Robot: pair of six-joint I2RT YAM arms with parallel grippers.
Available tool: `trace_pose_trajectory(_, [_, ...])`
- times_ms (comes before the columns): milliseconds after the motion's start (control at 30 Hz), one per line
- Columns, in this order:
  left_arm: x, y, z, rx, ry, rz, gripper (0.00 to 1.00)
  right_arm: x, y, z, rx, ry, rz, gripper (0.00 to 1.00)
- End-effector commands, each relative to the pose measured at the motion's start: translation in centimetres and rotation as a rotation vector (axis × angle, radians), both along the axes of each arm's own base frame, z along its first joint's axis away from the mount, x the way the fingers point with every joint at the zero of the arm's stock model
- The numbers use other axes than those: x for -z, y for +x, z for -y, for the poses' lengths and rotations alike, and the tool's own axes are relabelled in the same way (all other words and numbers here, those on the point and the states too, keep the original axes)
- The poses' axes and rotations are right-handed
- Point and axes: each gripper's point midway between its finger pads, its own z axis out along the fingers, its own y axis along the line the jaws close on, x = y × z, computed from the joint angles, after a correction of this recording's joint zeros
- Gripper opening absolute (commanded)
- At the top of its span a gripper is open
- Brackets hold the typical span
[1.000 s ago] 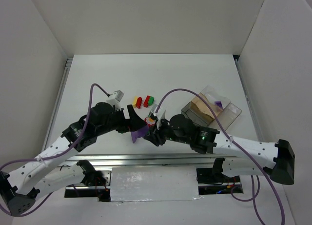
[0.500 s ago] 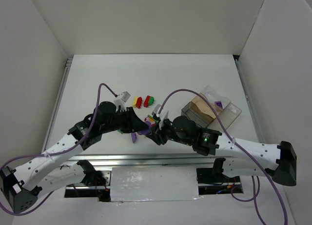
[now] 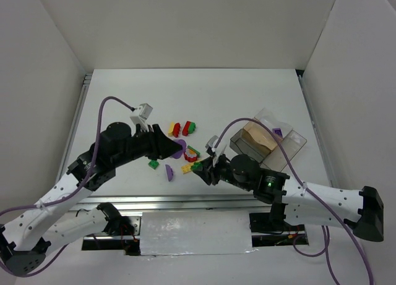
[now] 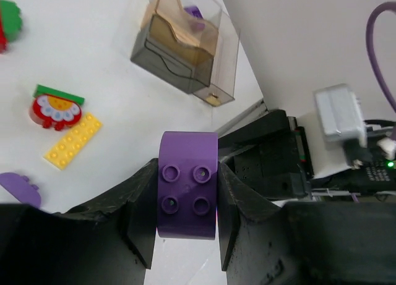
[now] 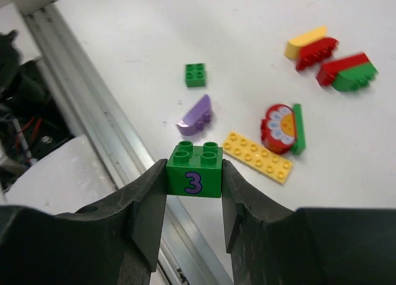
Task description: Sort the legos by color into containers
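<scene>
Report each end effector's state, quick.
Left end effector: closed, holding the purple brick.
Right end effector: closed, holding the green brick marked 3.

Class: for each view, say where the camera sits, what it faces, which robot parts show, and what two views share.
Top external: above and behind, looking down on the table; both arms show.
Left wrist: faces the organizer box; left gripper's fingers clamp a purple brick.
Right wrist: faces loose bricks; right gripper's fingers clamp a green brick.
Shared: both wrist views show the yellow plate.
</scene>
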Motion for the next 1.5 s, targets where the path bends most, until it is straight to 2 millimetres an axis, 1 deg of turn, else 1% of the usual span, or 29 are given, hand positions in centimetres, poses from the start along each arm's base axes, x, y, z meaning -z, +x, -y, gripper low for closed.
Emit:
trace_pose_trajectory(0, [-2.1, 1.1, -1.7, -0.076, 0.026, 0.082, 0.00, -0.4, 2.5, 1.7, 0.184, 0.080, -0.035, 0.00])
trace_pose_trajectory(33, [-2.0, 1.2, -2.0, -0.088, 0.041, 0.092, 0.00, -0.5, 5.5, 4.0, 0.352, 0.096, -0.047, 0.00])
trace_pose_trajectory(67, [-1.9, 1.4, -2.3, -0.106, 0.055, 0.099, 0.00, -0.4, 7.4, 5.6, 0.467, 0.106, -0.084, 0.00])
trace_pose_trajectory(100, [-1.7, 1.4, -2.5, -0.105, 0.070, 0.099, 0.00, 1.0, 9.2, 7.1, 0.613, 0.135, -0.202, 0.00])
trace_pose_trajectory(133, [-1.3, 1.3, -2.7, -0.100, 0.093, 0.103, 0.00, 1.5, 12.1, 11.9, 0.835, 0.112, -0.268, 0.00])
trace_pose_trajectory(167, [-1.2, 1.3, -2.8, -0.097, 0.103, 0.105, 0.00, 2.3, 13.1, 14.0, 0.944, 0.104, -0.332, 0.00])
trace_pose_trajectory(200, [-0.7, 1.3, -2.8, -0.094, 0.114, 0.100, 0.00, 4.6, 13.6, 15.8, 1.045, 0.060, -0.424, 0.00])
trace_pose_trajectory(233, [-0.6, 1.3, -2.8, -0.091, 0.121, 0.105, 0.00, 4.1, 15.1, 17.9, 1.125, 0.088, -0.449, 0.00])
trace_pose_trajectory(300, [0.1, 1.4, -2.8, -0.088, 0.132, 0.104, 0.00, 5.0, 16.1, 19.5, 1.194, 0.069, -0.481, 0.00])
trace_pose_trajectory(333, [0.1, 1.4, -2.8, -0.088, 0.130, 0.111, 0.00, 4.7, 16.6, 20.0, 1.223, 0.079, -0.475, 0.00])
trace_pose_trajectory(367, [0.5, 1.5, -2.7, -0.087, 0.136, 0.104, 0.00, 4.9, 17.3, 21.5, 1.274, 0.084, -0.472, 0.00])
trace_pose_trajectory(467, [0.9, 1.7, -2.6, -0.085, 0.144, 0.097, 0.00, 5.5, 18.7, 23.5, 1.349, 0.100, -0.493, 0.00])
trace_pose_trajectory(533, [1.1, 1.8, -2.5, -0.083, 0.151, 0.096, 0.00, 6.0, 19.4, 24.0, 1.368, 0.089, -0.505, 0.01])
trace_pose_trajectory(567, [1.1, 2.0, -2.4, -0.085, 0.152, 0.096, 0.00, 6.8, 19.6, 24.8, 1.400, 0.065, -0.520, 0.04])
trace_pose_trajectory(667, [0.8, 2.2, -2.2, -0.083, 0.149, 0.102, 0.00, 7.7, 20.4, 26.2, 1.445, 0.055, -0.541, 0.07])
trace_pose_trajectory(733, [0.6, 2.5, -1.9, -0.083, 0.147, 0.107, 0.00, 7.9, 20.8, 26.2, 1.435, 0.071, -0.550, 0.11])
trace_pose_trajectory(867, [0.6, 3.4, -1.1, -0.083, 0.146, 0.108, 0.00, 8.7, 21.3, 26.4, 1.432, 0.047, -0.565, 0.60])
trace_pose_trajectory(933, [0.3, 3.9, -0.8, -0.086, 0.139, 0.116, 0.00, 8.7, 21.4, 26.4, 1.436, 0.041, -0.563, 0.76])
trace_pose_trajectory(1100, [0.5, 4.6, 0.4, -0.058, 0.129, 0.123, 0.00, 7.1, 21.5, 26.6, 1.424, 0.065, -0.544, 0.84])
trace_pose_trajectory(1167, [0.6, 4.3, 1.0, -0.016, 0.120, 0.134, 0.00, 5.1, 21.6, 24.6, 1.302, 0.136, -0.536, 0.84])
trace_pose_trajectory(1200, [0.6, 4.0, 1.4, 0.012, 0.110, 0.142, 0.00, 5.0, 21.1, 23.1, 1.198, 0.167, -0.547, 0.84])
trace_pose_trajectory(1233, [0.3, 3.9, 1.9, 0.033, 0.086, 0.163, 0.00, 2.4, 19.5, 18.2, 0.881, 0.240, -0.570, 0.84])
trace_pose_trajectory(1267, [-0.1, 3.6, 2.2, 0.066, 0.071, 0.187, 0.00, -0.2, 19.2, 15.4, 0.675, 0.313, -0.509, 0.84])
trace_pose_trajectory(1300, [-0.1, 2.3, 3.1, 0.156, 0.043, 0.191, 0.00, -1.8, 16.6, 12.7, 0.463, 0.340, -0.480, 0.90])
trace_pose_trajectory(1333, [-1.1, 1.8, 3.7, 0.201, 0.007, 0.226, 0.00, -5.2, 12.9, 9.2, 0.132, 0.398, -0.443, 0.99])
trace_pose_trajectory(1367, [-1.5, 0.3, 4.5, 0.301, -0.026, 0.234, 0.00, -5.5, 10.7, 8.2, 0.019, 0.415, -0.444, 1.00])
trace_pose_trajectory(1400, [-2.0, -0.2, 4.9, 0.346, -0.056, 0.263, 0.00, -7.5, 8.1, 7.3, -0.094, 0.464, -0.426, 1.00])
trace_pose_trajectory(1433, [-2.4, -0.9, 5.1, 0.383, -0.076, 0.273, 0.00, -8.8, 5.5, 6.7, -0.247, 0.487, -0.348, 1.00])
trace_pose_trajectory(1467, [-2.6, -1.5, 5.3, 0.414, -0.095, 0.276, 0.00, -9.7, 4.1, 6.4, -0.311, 0.503, -0.329, 1.00])
